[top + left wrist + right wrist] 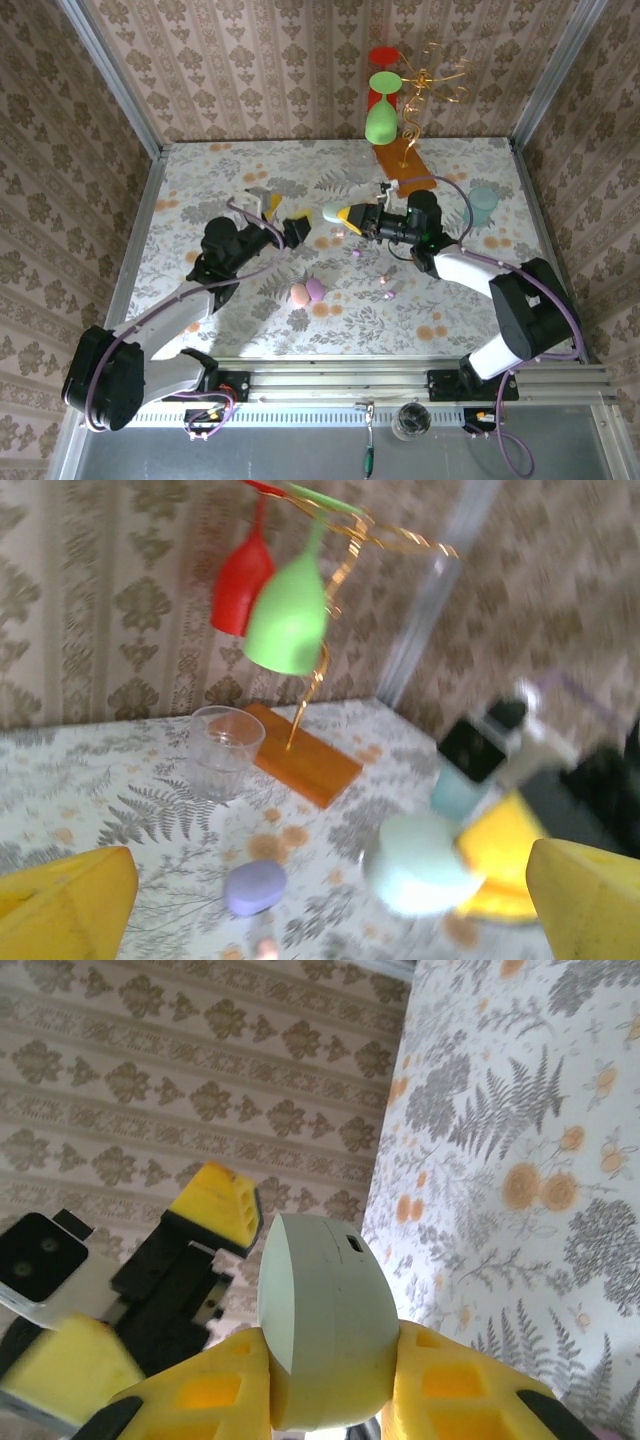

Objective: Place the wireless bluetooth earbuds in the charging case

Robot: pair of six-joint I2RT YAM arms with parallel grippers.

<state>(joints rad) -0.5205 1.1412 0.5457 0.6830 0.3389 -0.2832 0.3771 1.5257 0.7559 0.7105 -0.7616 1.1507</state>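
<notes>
**Top view.** Shows the left gripper (pixel 286 220) raised over the flowered table (pixel 200 190), yellow fingers spread wide with nothing between them. Shows the right gripper (pixel 346 216) facing it from the right, closed on a mint case (pixel 333 213) held just beside the left fingertips. Places the earbuds (pixel 390 292) as tiny pink nubs loose on the table, nearer the front than the right gripper and apart from the case. Places a pink pebble (pixel 298 293) and a lilac pebble (pixel 315 288) touching side by side toward the front. Marks a wooden base (pixel 400 160) at the back, with a red glass (pixel 383 57) and a green glass (pixel 381 115) hanging upside down above it, and a teal cup (pixel 482 205) to the right.

**Left wrist view.** Frames both yellow fingers (pixel 65 905) at the lower corners, wide apart and empty. Shows the mint case, blurred, pinched by the other arm's yellow pads. Shows a clear tumbler (pixel 222 748) standing just beside the wooden base, and a small lilac lump (pixel 255 887) lying on the table nearer the camera.

**Right wrist view.** Shows the mint case clamped edge-on between the two yellow fingers, a small dark port on its rim. Shows the left gripper open at the left, near the case and not touching it.
</notes>
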